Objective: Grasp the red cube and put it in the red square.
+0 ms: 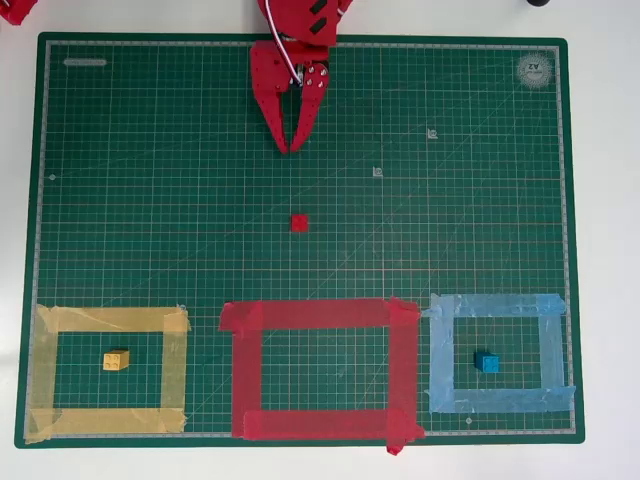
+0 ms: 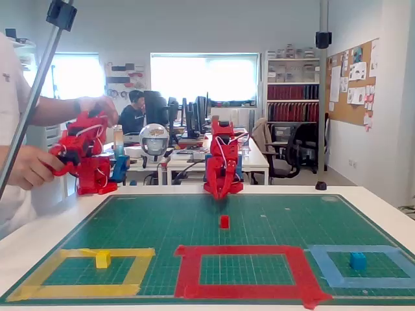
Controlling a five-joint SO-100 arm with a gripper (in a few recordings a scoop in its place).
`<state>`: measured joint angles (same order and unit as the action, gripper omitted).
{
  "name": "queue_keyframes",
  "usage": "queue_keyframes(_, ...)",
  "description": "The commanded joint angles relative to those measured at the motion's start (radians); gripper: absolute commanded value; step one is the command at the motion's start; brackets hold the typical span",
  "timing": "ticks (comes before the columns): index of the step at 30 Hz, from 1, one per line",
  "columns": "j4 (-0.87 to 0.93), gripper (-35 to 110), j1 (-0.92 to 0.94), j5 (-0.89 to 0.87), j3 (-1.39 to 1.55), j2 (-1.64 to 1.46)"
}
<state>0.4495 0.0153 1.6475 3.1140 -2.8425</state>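
Note:
The red cube point(image 1: 299, 223) point(image 2: 224, 221) sits alone on the green mat, a little above the red square point(image 1: 320, 368) point(image 2: 244, 289) in the overhead view. That red tape outline lies along the mat's near edge, between two smaller outlines, with nothing inside it. My red gripper point(image 1: 289, 148) point(image 2: 218, 195) hangs near the far edge of the mat, fingertips pointing toward the cube and nearly touching each other. It holds nothing and is well apart from the cube.
A yellow tape outline point(image 1: 45, 370) point(image 2: 39, 280) at the left holds a yellow cube point(image 1: 116, 360) point(image 2: 102, 259). A light blue outline point(image 1: 552, 355) point(image 2: 327, 267) at the right holds a blue cube point(image 1: 487, 363) point(image 2: 357, 260). The green mat point(image 1: 450, 220) lies on a white table.

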Motion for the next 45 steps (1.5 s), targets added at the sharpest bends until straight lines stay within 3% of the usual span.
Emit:
queue_keyframes(1,-0.244,-1,-0.015,0.006,-0.270,0.313)
queue_keyframes(8,-0.245,-1,-0.052,-0.012,-0.664,0.690)
queue_keyframes(17,-0.232,-1,-0.049,-0.020,-0.637,0.772)
queue_keyframes(19,-0.161,-1,-0.051,-0.020,-0.666,0.773)
queue_keyframes(25,0.288,2,-0.063,-0.014,-0.862,0.770)
queue_keyframes(32,0.353,12,-0.086,0.009,-0.807,0.762)
queue_keyframes(35,0.249,12,-0.091,0.023,-0.704,0.750)
queue_keyframes(39,-0.123,12,-0.091,0.025,-0.460,0.710)
queue_keyframes(42,-0.187,12,-0.094,0.021,-0.377,0.673)
queue_keyframes(45,-0.482,12,-0.100,0.012,-0.218,0.650)
